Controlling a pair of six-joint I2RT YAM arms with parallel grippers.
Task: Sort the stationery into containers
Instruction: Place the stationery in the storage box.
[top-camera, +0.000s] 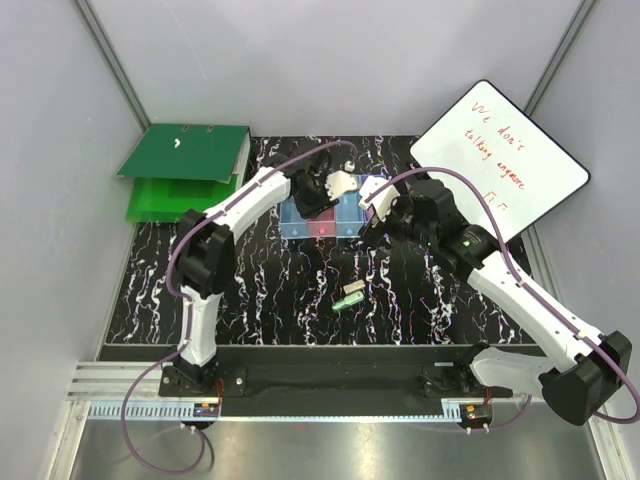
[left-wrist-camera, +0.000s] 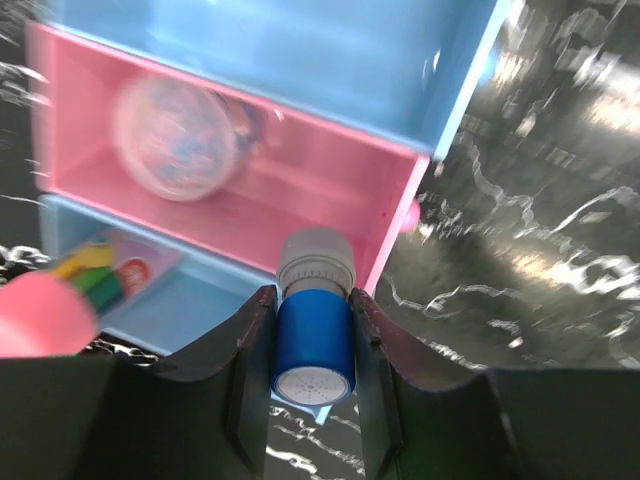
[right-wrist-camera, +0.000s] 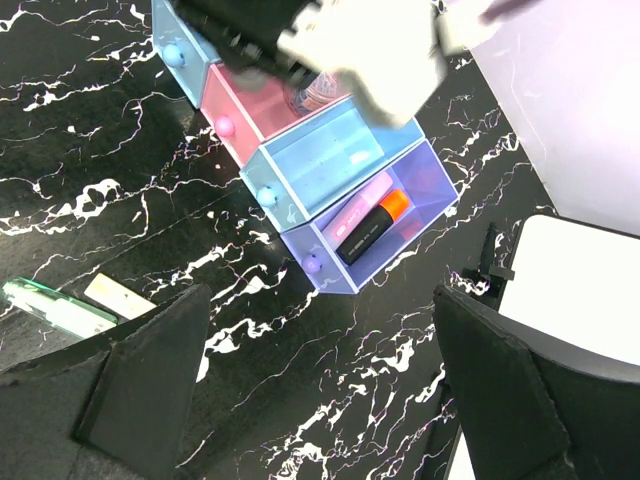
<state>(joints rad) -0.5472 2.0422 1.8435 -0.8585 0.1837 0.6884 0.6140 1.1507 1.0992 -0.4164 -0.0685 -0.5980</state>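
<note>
The black marbled table (top-camera: 260, 290) carries the containers (top-camera: 322, 228) at its far middle, a row of four bins running left to right: blue, pink, blue, purple. The left pincer (left-wrist-camera: 312, 310) hangs over this row, its jaws partly closed and clamped on either side of a blue tube (left-wrist-camera: 314, 340). The tube sits squarely between the fingers, its long axis in line with them. Its grey-white cap pokes out past the fingertips over the knobbed corner of the pink bin, at the wall shared with a blue one. The right pincer (right-wrist-camera: 318, 300) is spread wide and holds nothing, above the purple bin at the row's right end. In that bin a highlighter (right-wrist-camera: 368, 228) lies lengthwise, orange tip toward the far end. A green piece (top-camera: 348, 301) and a beige piece (top-camera: 353, 287) lie loose on the table, nearer than the row.
</note>
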